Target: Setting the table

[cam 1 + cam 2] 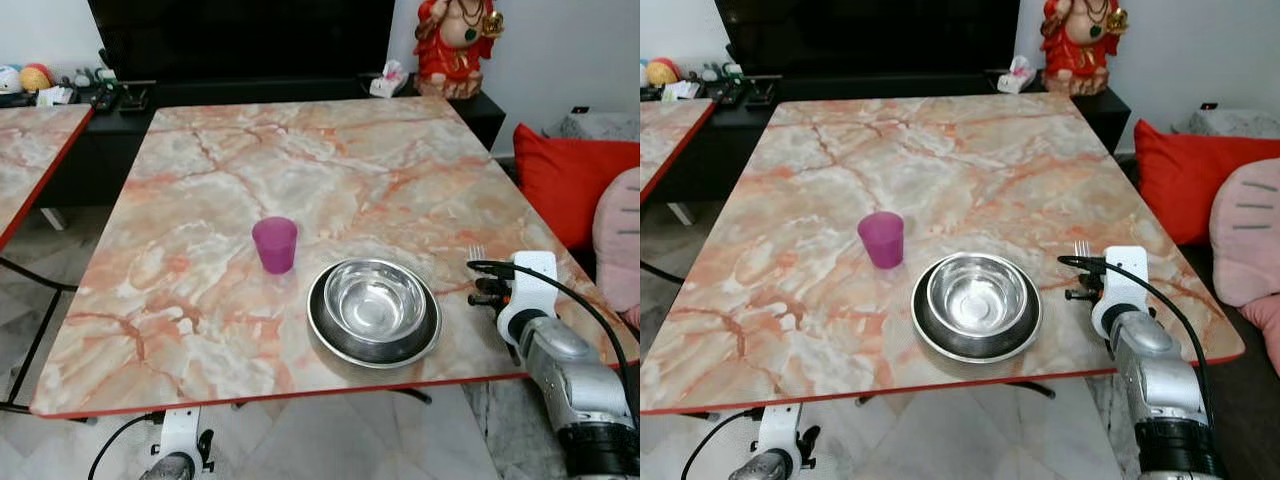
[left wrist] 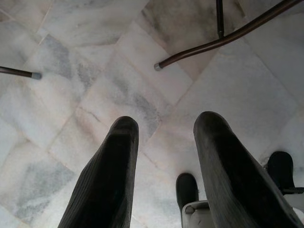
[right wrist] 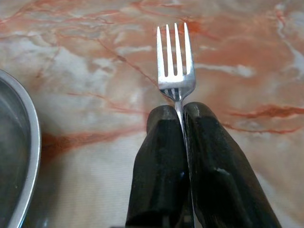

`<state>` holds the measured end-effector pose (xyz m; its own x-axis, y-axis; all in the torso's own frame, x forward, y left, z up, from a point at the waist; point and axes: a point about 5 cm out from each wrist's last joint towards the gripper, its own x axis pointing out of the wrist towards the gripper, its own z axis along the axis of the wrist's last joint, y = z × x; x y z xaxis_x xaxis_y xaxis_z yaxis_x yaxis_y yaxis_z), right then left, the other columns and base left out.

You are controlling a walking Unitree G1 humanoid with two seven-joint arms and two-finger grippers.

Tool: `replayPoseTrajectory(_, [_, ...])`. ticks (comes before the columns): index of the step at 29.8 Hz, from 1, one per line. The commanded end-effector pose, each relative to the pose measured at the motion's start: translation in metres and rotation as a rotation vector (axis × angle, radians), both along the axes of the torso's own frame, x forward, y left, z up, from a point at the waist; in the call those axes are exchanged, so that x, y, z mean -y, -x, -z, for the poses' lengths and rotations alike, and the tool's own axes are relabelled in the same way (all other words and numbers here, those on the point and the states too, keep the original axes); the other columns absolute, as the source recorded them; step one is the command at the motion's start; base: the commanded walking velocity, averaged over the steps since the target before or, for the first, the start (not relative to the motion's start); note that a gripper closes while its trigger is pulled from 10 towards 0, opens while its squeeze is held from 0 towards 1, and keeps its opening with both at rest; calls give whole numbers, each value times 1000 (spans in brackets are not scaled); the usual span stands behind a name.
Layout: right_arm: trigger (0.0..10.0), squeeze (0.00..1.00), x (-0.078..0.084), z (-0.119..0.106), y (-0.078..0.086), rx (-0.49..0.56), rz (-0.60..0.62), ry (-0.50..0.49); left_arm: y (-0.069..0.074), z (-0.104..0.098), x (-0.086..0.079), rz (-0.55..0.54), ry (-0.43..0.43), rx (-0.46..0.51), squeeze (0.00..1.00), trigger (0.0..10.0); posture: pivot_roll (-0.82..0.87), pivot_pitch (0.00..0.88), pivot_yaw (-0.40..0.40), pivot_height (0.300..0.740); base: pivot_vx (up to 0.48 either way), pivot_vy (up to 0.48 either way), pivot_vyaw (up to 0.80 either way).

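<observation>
On the table (image 1: 200, 300): one cup (image 1: 275, 243), two nested metal dishes, right tool (image 3: 181, 114) pinching one fork (image 3: 175, 66).

A table (image 1: 200, 330) with an orange-veined marble-pattern top and a red edge stood on a pale marble-tiled floor (image 2: 85, 80). A second, similar table (image 1: 25, 150) stood just beside it. Behind ran a low black cabinet (image 1: 110, 150) against a white wall (image 1: 570, 50), bearing a red figurine (image 1: 455, 45). Red and pink cushions (image 1: 575, 175) lay nearby.
</observation>
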<state>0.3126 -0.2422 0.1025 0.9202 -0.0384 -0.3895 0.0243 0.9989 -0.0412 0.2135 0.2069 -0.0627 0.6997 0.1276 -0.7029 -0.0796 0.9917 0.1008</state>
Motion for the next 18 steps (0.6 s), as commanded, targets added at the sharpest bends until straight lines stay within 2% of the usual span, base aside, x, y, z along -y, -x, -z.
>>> replayPoseTrajectory(1, [10000,0,-6,0,-4,8,-18,11,4,3,-1,1,4,-24,0,10000,-33,40,10,740,0,0,0])
replayPoseTrajectory(12, [10000,0,-28,8,-21,114,-31,8,3,2,-1,-2,2,-18,0,10000,-25,40,11,740,0,0,0])
replayPoseTrajectory(18, [10000,0,-28,8,-27,147,-18,-24,2,1,-2,-2,1,-18,0,10000,-23,39,13,740,0,0,0])
